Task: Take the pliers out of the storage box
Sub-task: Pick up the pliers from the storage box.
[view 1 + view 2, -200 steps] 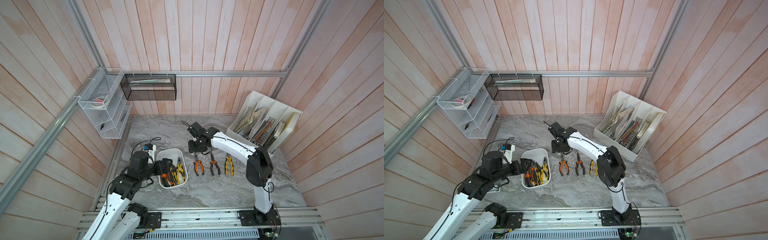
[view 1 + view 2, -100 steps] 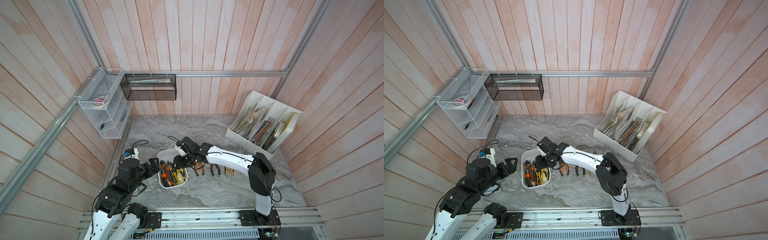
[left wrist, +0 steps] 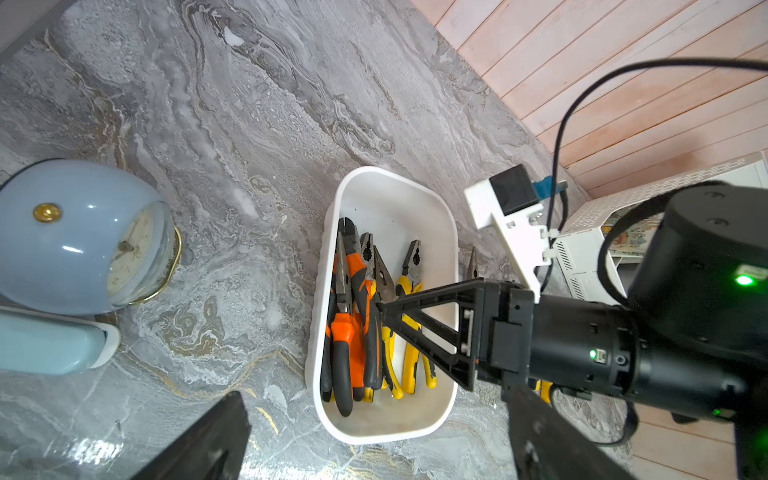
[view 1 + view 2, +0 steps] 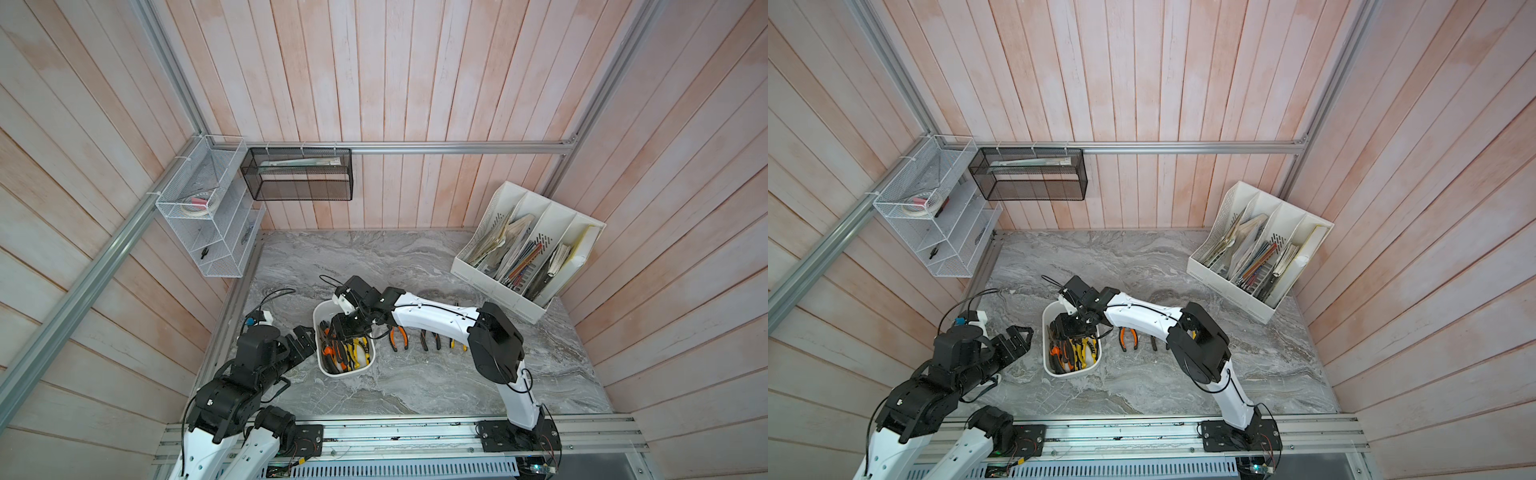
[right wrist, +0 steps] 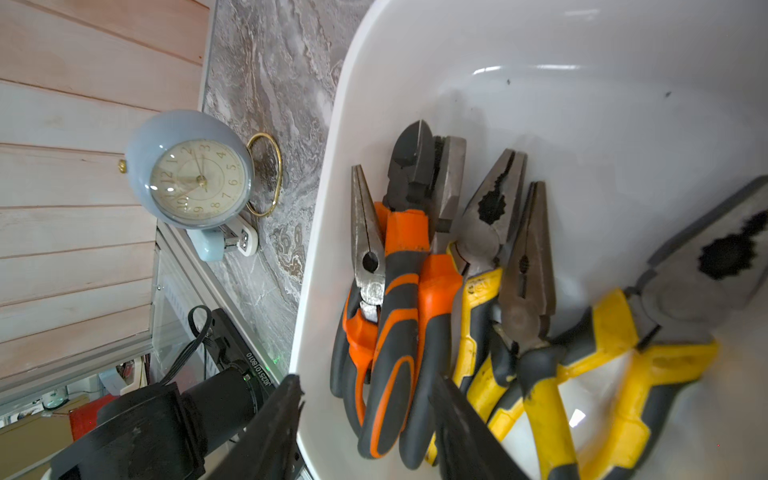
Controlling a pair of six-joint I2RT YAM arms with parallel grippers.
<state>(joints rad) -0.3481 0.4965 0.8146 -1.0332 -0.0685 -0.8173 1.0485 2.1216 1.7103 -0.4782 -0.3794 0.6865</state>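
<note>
Marble tabletop (image 4: 415, 386) is holding the storage box (image 3: 399, 195) near-left, pliers (image 3: 409, 266) lying inside. The right gripper (image 5: 365, 380) is hanging open astride an orange-handled pair (image 5: 399, 316); closing and lifting should follow. The left gripper (image 4: 1020, 332) is hovering open.

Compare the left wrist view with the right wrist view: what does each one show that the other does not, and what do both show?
Only the left wrist view shows the right hand from the side, inside the storage box, the whole rim of that box, and the white file organizer. Only the right wrist view shows part of the left arm. Both show the blue clock, the orange-handled pliers and the yellow-handled pliers in the box, and the marble table.
</note>
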